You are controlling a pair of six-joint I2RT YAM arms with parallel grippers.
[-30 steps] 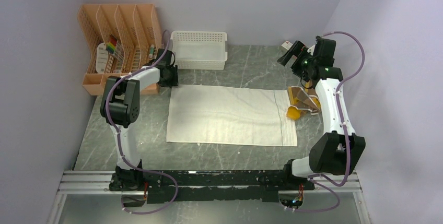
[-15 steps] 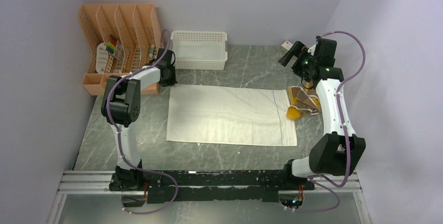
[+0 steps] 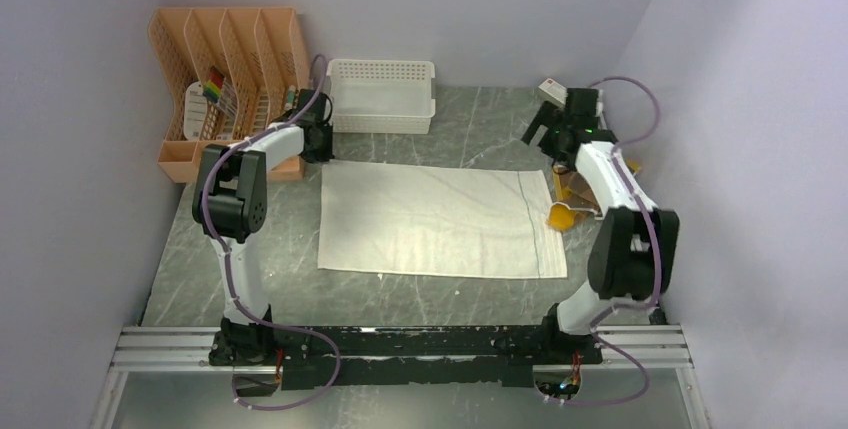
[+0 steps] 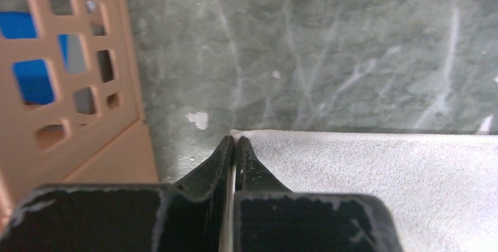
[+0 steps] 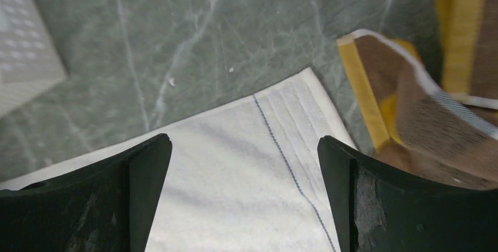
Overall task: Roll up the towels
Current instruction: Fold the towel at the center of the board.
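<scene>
Grey-green marble tabletop [image 3: 450,134] with plain lilac walls around it, pretty bare setup. Flat out across the middle is the white towel [image 3: 440,219], long side running left to right, with a thin dark stripe [image 5: 288,164] near its right end. It's not rolled at all, just lying there.

Left claw [image 4: 235,143] is down at the towel's far-left corner. From its wrist camera the two black jaws are pressed together with the very tip of that corner caught between them, so it looks like it's pinching the cloth. Just to the left of it sits a peach lattice file organizer [image 3: 225,59], close but not touching the towel.

Right claw [image 5: 244,141] is over the far-right corner, jaws spread wide, nothing in them. Can't tell from the pictures how high above the cloth it is.

The mustard-yellow towel [image 5: 423,134] with brown patches is crumpled in a heap just beside the white one's right end, partly hidden behind the right arm in the overhead view.

A white lattice basket [image 3: 382,94] sits against the back wall, well beyond the towel's far edge.
</scene>
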